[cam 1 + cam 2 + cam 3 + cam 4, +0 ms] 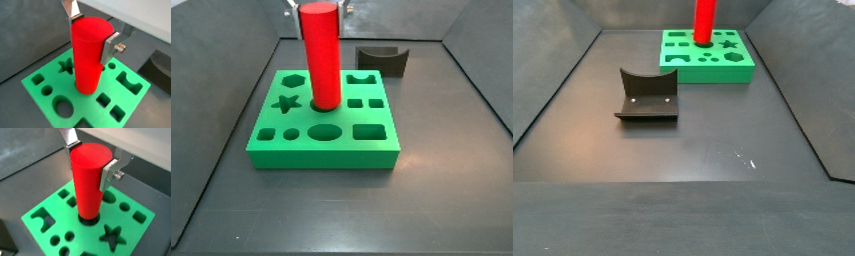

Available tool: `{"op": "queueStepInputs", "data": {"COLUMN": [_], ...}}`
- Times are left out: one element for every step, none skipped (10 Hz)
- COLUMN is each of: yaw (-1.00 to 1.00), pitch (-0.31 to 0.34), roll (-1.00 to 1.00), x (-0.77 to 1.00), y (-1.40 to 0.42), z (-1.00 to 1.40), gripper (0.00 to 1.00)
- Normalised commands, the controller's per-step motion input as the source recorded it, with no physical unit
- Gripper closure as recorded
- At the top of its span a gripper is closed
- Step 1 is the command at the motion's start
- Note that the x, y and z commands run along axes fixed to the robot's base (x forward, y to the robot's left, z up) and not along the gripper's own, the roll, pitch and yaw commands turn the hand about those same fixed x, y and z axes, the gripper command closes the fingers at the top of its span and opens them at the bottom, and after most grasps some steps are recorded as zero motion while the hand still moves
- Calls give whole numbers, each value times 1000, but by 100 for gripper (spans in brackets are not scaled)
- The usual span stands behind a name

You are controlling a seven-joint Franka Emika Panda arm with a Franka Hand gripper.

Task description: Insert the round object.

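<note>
The round object, a tall bright red cylinder (88, 55), stands upright with its lower end just above a round hole near the middle of the green block (87, 105). My gripper (92, 32) is shut on its upper end, one silver finger (110, 47) on each side. Both wrist views show this grip; the cylinder (89, 183), gripper (90, 159) and block (87, 230) appear there too. In a side view the cylinder (321, 55) rises above the block (318, 158), with the gripper (318, 6) at the frame's top edge. The cylinder (704, 20) also shows in a side view.
The green block (714, 72) has several other shaped holes: star, hexagon, squares, oval, notch. A dark grey block with a curved notch (385, 60) sits on the dark floor beyond the green block; it also shows in a side view (647, 95). Grey walls enclose the floor.
</note>
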Motion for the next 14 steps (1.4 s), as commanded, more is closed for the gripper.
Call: {"op": "queueStepInputs", "data": {"yaw": [0,0,0,0,0,0,0,0,0,0,-3,0,0,-26], "pitch": [0,0,0,0,0,0,0,0,44,41,17,11,0,0], "roll": [-89,-79,-91,-120,-119,-123,-124,-84,-24,-20,-33,0,0,0], "x": [-89,-9,0,0,11,0,0,137,269,249,186,89,69,0], "y": [189,40,0,-9,-57,-29,-66,-94,-46,-34,0,0,0,0], "z": [-129,-186,-226,-203,-149,-114,-86,-111,-91,-71,-111,-131,-200,-340], "gripper": [100,100,100,100,100,100,100,100,100,100,100,100,100,100]}}
